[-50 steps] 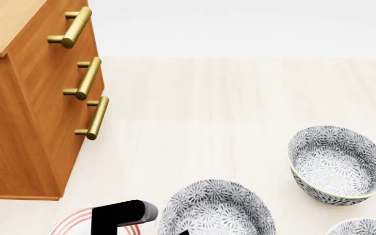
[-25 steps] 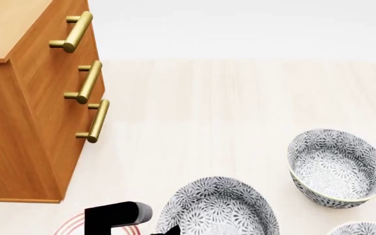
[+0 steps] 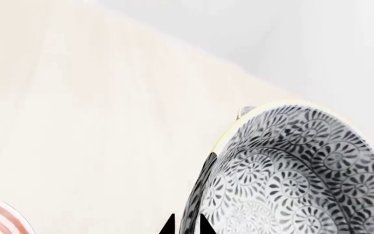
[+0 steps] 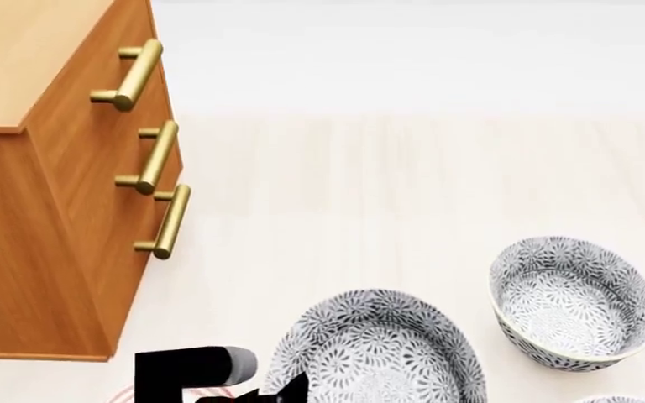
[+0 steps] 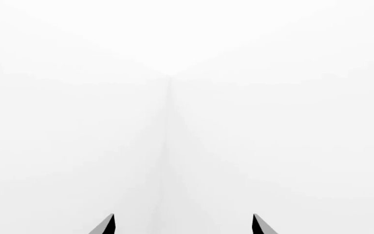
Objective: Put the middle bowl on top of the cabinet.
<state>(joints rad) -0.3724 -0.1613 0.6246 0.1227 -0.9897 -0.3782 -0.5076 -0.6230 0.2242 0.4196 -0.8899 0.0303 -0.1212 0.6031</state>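
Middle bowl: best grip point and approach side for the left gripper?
Pinch the middle bowl at its thin rim, on the side nearest the left gripper, one finger inside and one outside. It is deep and round, probably too wide to span; the rim is the only thin edge.

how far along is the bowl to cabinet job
Done: the left gripper looks clamped on the rim of the middle bowl, which seems to sit above the table. In hand: carrying it. Left: setting it on the cabinet top, which shows bare wood. The right gripper is open, facing blank wall.
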